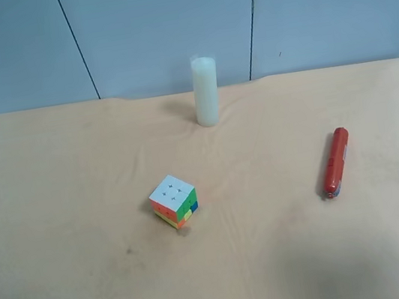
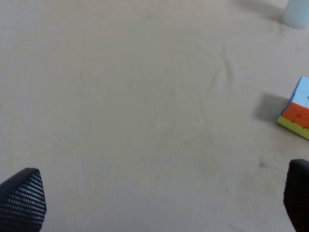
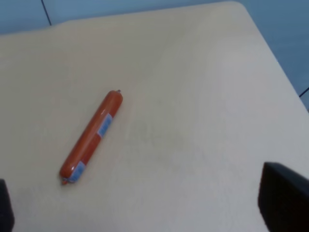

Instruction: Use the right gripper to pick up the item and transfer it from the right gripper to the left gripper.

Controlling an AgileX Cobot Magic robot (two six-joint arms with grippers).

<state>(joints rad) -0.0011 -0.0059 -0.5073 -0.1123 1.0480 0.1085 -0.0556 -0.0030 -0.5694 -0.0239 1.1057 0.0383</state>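
Observation:
The item, a slim red-orange sausage-shaped tube (image 1: 336, 162) with blue and white marks, lies flat on the beige table at the exterior high view's right. It also shows in the right wrist view (image 3: 91, 137). My right gripper (image 3: 145, 212) is open and empty, with the tube lying apart from it, nearer one finger. My left gripper (image 2: 159, 198) is open and empty above bare cloth. Only the fingertips of each gripper show. Neither arm appears in the exterior high view.
A multicoloured puzzle cube (image 1: 173, 200) sits near the table's middle; its edge shows in the left wrist view (image 2: 297, 113). A white cylinder (image 1: 205, 91) stands upright at the back. The table's far edge (image 1: 323, 69) meets a blue wall.

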